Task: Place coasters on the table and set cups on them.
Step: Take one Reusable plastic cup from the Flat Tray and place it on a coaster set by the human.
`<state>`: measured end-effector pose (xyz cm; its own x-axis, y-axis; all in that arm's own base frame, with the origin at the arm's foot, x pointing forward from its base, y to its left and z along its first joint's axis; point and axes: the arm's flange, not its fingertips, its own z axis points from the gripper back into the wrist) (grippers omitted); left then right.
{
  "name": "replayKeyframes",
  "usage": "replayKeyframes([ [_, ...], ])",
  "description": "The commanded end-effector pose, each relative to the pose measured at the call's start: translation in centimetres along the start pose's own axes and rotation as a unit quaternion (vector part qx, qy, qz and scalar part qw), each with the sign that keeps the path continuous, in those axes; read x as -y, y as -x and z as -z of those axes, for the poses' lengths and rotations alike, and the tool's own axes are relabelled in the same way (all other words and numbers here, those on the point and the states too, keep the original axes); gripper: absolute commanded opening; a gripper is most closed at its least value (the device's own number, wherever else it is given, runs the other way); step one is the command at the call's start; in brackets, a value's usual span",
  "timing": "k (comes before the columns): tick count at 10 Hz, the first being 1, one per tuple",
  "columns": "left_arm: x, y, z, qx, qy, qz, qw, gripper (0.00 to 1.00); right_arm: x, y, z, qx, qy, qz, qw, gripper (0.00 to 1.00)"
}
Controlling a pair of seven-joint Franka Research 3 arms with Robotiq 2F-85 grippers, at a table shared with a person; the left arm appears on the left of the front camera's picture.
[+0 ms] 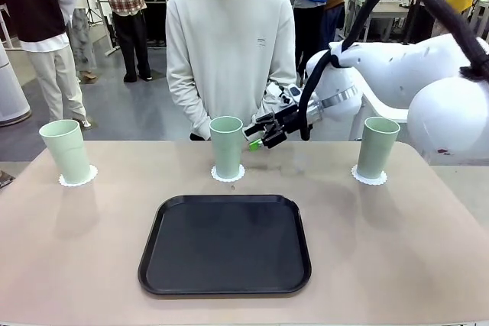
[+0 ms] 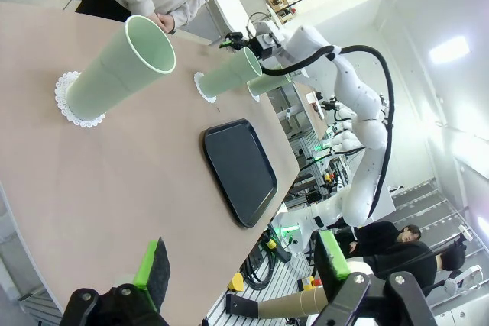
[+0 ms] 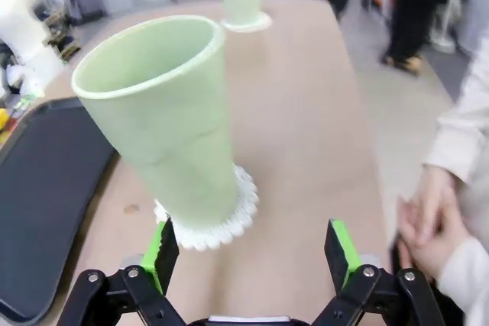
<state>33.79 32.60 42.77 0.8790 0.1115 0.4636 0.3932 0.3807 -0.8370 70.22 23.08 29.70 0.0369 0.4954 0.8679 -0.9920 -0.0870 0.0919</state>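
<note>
Three mint-green cups stand upright on white scalloped coasters along the far side of the pinkish table [image 1: 397, 250]: the left cup [image 1: 67, 150] on its coaster [image 1: 78, 178], the middle cup [image 1: 226, 145] on its coaster [image 1: 228, 175], the right cup [image 1: 377, 146] on its coaster [image 1: 369, 179]. My right gripper [image 1: 260, 137] hovers open just right of the middle cup, apart from it. In the right wrist view that cup [image 3: 172, 120] and coaster [image 3: 225, 223] sit just beyond the open right gripper [image 3: 252, 248]. My left gripper [image 2: 241, 259] is open and holds nothing, well back from the left cup [image 2: 122, 66].
A black tray [image 1: 225, 244] lies bare in the middle of the table, nearer my side. A person stands at the far edge behind the middle cup with hands [image 3: 428, 227] clasped, close to my right gripper. Other people move about in the background.
</note>
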Motion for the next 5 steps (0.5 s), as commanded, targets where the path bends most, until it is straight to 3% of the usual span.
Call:
replayKeyframes([
  [1, 0.3, 0.0, -0.2, 0.0, 0.003, 0.002, 1.0, 1.0, -3.7, -3.7, -3.1, -0.118, 0.087, 0.096, 0.985, 1.0],
  [5, 0.3, 0.0, -0.2, 0.0, 0.003, 0.002, 1.0, 1.0, -11.1, -12.5, -2.7, -0.157, 0.204, 0.224, 0.94, 1.0],
])
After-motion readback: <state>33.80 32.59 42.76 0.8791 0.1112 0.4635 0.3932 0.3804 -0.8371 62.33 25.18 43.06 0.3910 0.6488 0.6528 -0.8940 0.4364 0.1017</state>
